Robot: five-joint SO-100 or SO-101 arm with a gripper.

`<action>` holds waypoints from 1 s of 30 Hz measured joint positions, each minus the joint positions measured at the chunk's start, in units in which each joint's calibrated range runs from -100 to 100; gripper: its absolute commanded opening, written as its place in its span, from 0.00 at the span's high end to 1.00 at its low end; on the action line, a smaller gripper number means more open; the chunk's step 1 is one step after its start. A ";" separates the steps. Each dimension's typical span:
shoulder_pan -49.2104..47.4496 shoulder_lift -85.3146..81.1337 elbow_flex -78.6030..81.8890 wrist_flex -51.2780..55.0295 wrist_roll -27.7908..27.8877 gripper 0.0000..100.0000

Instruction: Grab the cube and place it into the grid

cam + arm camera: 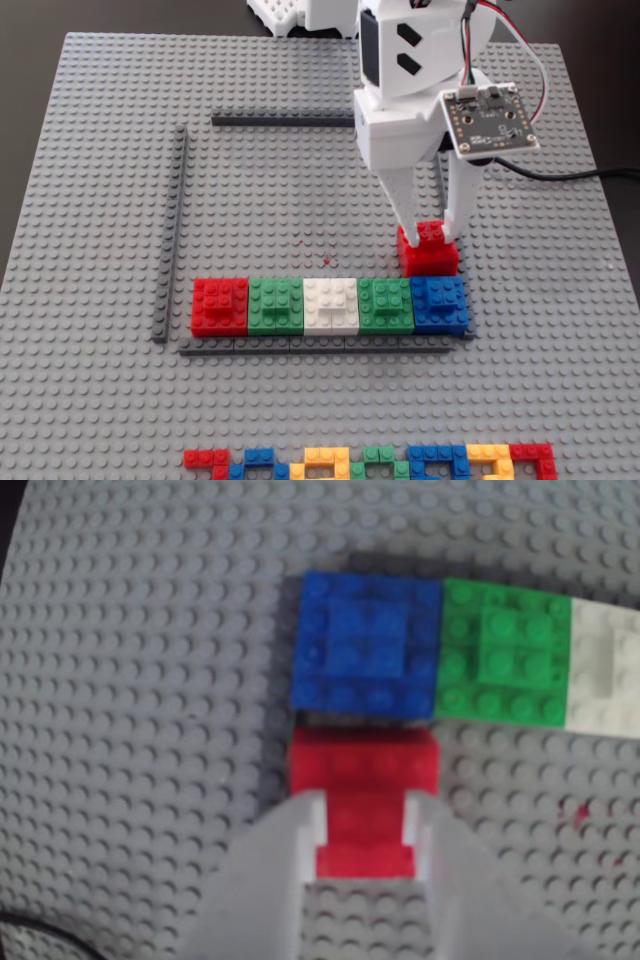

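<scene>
We are seeing the claw [432,232] clamping the cube [429,250] by its raised top brick, inside the grid [172,232], with the blue block [368,645] lying just beyond the fingertips [290,855] in the wrist view, and we are reading no writing anywhere.

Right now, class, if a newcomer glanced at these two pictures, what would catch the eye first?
First, the white claw closed around the raised top of a small red Lego cube, inside the dark grey strip frame in the fixed view. Next, the bright row of red, green, white, green and blue blocks just in front, the cube beside the blue block.
</scene>
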 measured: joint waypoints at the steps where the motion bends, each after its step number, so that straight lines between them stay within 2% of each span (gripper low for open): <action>1: 0.00 0.25 -0.26 0.00 0.00 0.98; 11: 0.00 1.70 -0.97 -0.98 -0.20 0.98; 30: 0.51 2.37 -1.50 -1.61 -0.34 0.87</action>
